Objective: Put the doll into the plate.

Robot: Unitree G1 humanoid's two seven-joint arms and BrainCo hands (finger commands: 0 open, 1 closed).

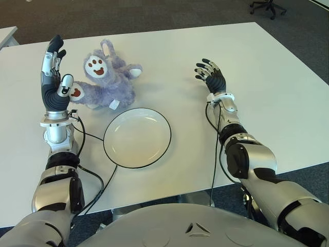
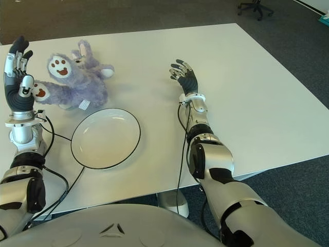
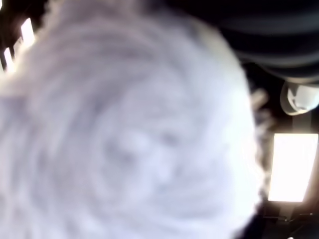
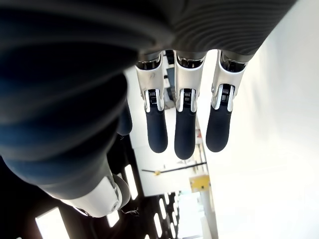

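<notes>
Since the left hand [image 1: 55, 77] stands spread, gripping nothing, just left of the fluffy purple plush doll [image 1: 108, 77], a closure may catch only one paw, risking a drop short of the black-rimmed white plate [image 1: 119, 156] nearer; right hand [image 1: 212, 74] idle, fingers loosely extended, far right of the plate.

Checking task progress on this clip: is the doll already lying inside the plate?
No. The doll lies on the table beyond the plate, which holds nothing, with the open left hand beside it.

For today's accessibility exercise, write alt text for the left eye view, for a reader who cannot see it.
A purple plush doll lies on a white table, just behind an empty white plate. The robot's left hand is raised with open fingers against the doll's left side, and its open right hand shows to the right, apart from both.
</notes>
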